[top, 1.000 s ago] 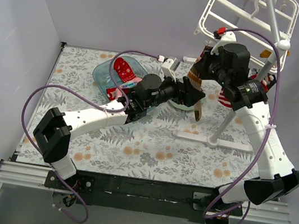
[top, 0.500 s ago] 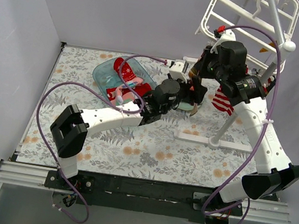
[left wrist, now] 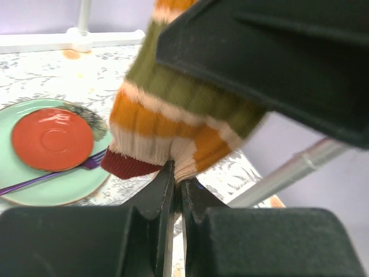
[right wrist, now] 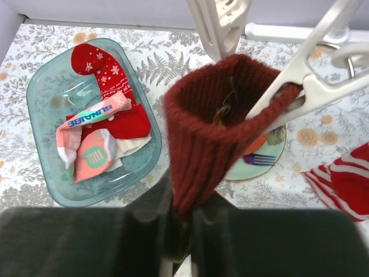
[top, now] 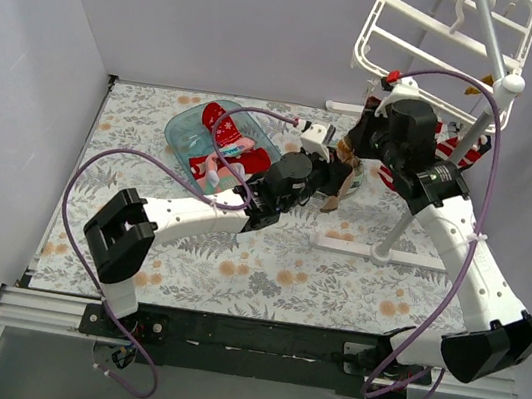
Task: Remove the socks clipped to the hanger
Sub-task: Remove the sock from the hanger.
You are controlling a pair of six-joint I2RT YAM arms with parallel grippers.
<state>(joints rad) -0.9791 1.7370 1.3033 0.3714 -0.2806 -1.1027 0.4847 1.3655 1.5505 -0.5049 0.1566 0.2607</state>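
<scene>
A knit sock (left wrist: 173,109) with green, orange and cream stripes and a maroon cuff (right wrist: 213,115) hangs from a white clip (right wrist: 311,86) of the hanger (top: 444,35). My left gripper (left wrist: 177,173) is shut on its lower end, and shows near the plate from above (top: 333,178). My right gripper (right wrist: 184,213) sits around the cuff just under the clip. Its fingers are blurred, with the fabric between them. A red-and-white striped sock (right wrist: 346,179) hangs on the hanger further right (top: 451,148).
A blue translucent tub (right wrist: 40,133) at the left holds a red sock and pink ones. A green plate (right wrist: 265,161) with an orange saucer and a purple fork lies under the hanging sock. The hanger's white stand base (top: 360,245) lies on the floral cloth.
My left arm moved down a little at the hanging sock, and its jaws closed on the lower end. The right gripper stayed at the cuff and its fingers now blur.
</scene>
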